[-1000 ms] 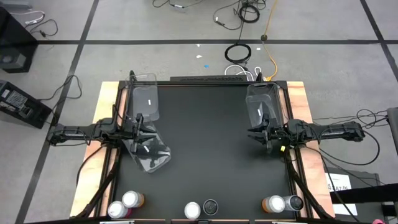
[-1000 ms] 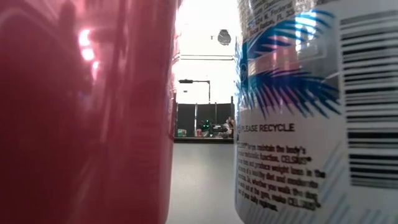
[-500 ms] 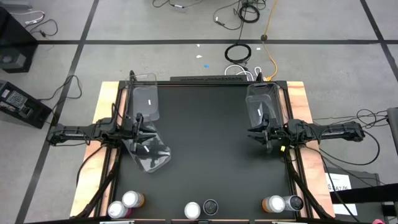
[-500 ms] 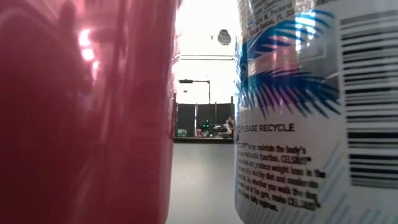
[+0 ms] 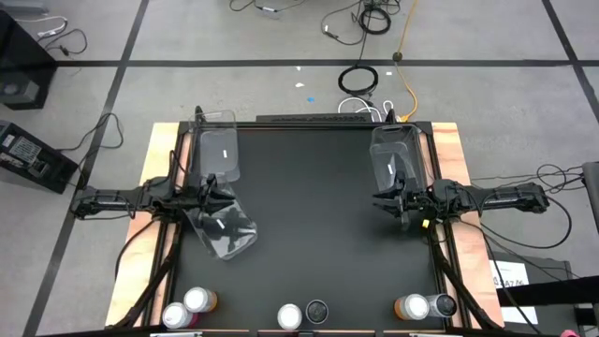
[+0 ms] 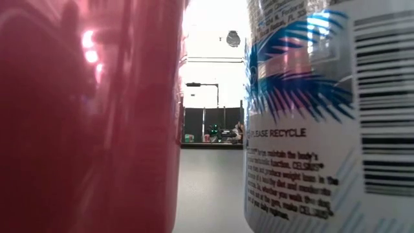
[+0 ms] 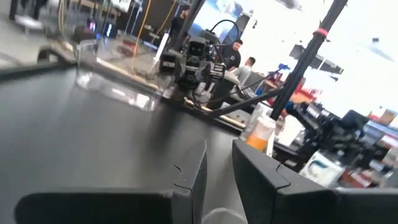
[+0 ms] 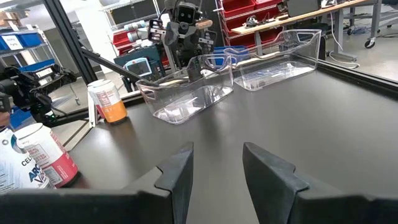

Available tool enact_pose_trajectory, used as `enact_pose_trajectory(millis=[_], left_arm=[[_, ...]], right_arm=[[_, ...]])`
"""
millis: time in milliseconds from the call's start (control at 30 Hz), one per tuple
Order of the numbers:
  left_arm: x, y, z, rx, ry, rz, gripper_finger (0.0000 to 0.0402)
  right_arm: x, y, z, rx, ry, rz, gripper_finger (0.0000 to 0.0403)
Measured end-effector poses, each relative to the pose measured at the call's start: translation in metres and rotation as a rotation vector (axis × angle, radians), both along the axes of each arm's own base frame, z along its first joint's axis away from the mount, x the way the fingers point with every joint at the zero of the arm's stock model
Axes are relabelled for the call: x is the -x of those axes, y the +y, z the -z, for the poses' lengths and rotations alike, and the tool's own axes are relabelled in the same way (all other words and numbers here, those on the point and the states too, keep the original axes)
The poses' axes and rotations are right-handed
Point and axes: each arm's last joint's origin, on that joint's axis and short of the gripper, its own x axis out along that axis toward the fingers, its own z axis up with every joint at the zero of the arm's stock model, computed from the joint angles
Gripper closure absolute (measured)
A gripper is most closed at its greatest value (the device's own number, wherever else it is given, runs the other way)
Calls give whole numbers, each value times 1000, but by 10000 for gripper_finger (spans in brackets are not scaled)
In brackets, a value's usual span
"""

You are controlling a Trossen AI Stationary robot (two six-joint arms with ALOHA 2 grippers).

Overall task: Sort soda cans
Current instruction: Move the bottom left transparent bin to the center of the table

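Soda cans stand in three pairs along the near edge of the black table in the high view: an orange can beside a pink can at the left, a white-topped can beside a dark-topped can in the middle, and another orange can against a second dark-topped can at the right. All six are well apart from both arms. The left gripper hovers at the table's left side, over the far end of a tilted clear bin, with another clear bin behind it. The right gripper hangs at the right side, below a third clear bin.

The low view is filled by two cans close to the lens, a pink one on the left and a white-labelled one on the right, with a strip of table between them.

The left wrist view shows the left fingers narrowly parted, holding nothing.

The right wrist view shows the right fingers moderately parted over bare table, also holding nothing and touching nothing.
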Motion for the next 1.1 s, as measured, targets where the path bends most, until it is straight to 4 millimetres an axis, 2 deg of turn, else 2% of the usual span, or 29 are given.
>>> enact_pose_trajectory(millis=[267,467,633,767,900,1033,1100], left_arm=[[0,0,0,181,7,0,314],[0,5,-4,220,-26,-137,316],[2,9,-21,245,-28,-271,322],[3,13,-43,214,62,-363,322],[-2,14,-64,190,252,-397,323],[-13,17,-80,283,478,-512,323],[-22,17,-90,318,526,-544,323]], right_arm=[[0,0,0,0,0,0,273],[0,0,0,0,0,0,273],[0,0,0,0,0,0,273],[0,0,0,0,0,0,273],[0,0,0,0,0,0,273],[0,0,0,0,0,0,273],[0,0,0,0,0,0,273]])
